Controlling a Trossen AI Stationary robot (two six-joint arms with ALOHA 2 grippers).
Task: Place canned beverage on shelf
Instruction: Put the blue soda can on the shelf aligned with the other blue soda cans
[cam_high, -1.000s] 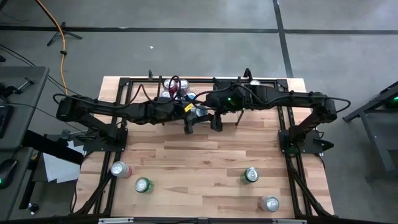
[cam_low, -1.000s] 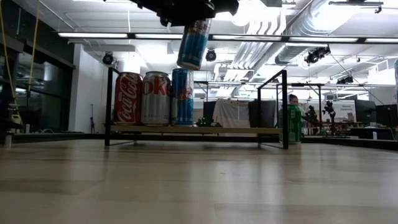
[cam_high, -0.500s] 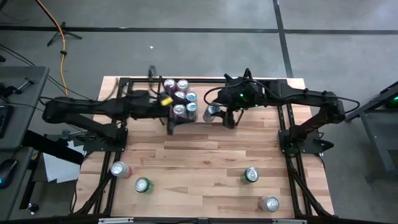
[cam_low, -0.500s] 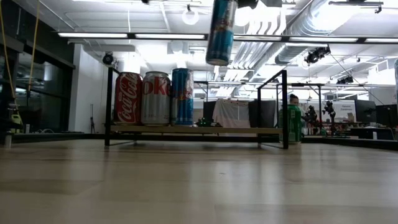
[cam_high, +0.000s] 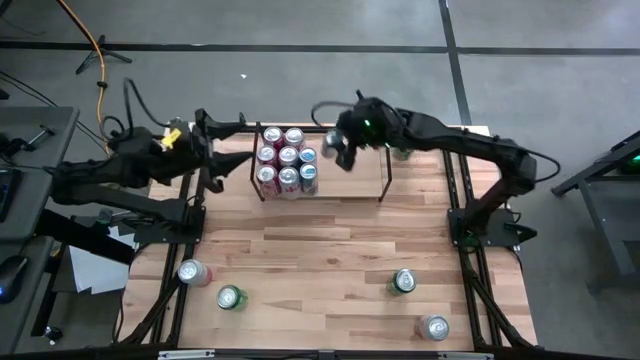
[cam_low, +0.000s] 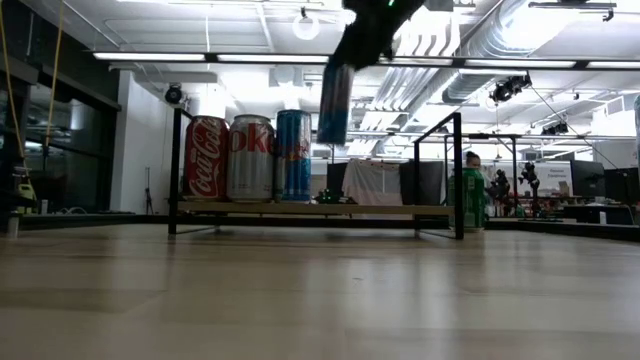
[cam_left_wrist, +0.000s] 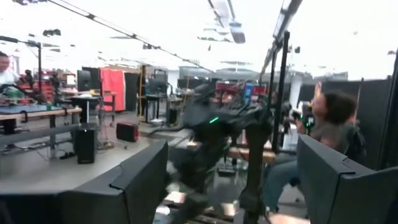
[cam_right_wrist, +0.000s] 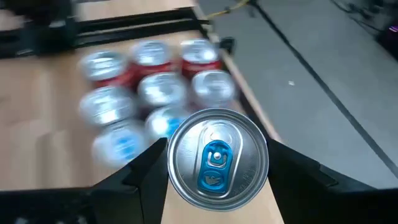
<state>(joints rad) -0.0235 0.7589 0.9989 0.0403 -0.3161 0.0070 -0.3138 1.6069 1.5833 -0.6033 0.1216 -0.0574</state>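
The right jaws (cam_right_wrist: 214, 163) grip a blue can (cam_low: 335, 103) by its sides, one finger at each flank in the right wrist view. It hangs upright in the air above the shelf (cam_high: 383, 178), just beside the cluster of cans (cam_high: 286, 160) standing at the shelf's left end. From the low view the arm's dark body covers the can's top, and its label is blurred. From above the held can is mostly lost under the wrist.

The left jaws (cam_left_wrist: 230, 180) stand apart with nothing between the fingers. That arm lies over the counter's (cam_high: 320, 260) far-left corner, beside the shelf. Its wrist view is smeared; a dark blurred shape sits between the fingers, not identifiable. A person (cam_left_wrist: 323, 134) sits in the room beyond, partly cut off by one finger.

Change over the last second: the left arm has drawn back from the middle of the counter to the left edge. The right arm has carried the can from the middle toward the far side, over the shelf, and the can now hangs closer to the row.

Count, high view: eight cans on the shelf in the cluster; the low view shows only three in a row, the rest hidden behind. Four loose cans on the near counter: one red-pink (cam_high: 190, 271), two green (cam_high: 230, 297) (cam_high: 403, 281), one silver (cam_high: 434, 327). A green can (cam_low: 467, 199) shows past the shelf's right post in the low view.
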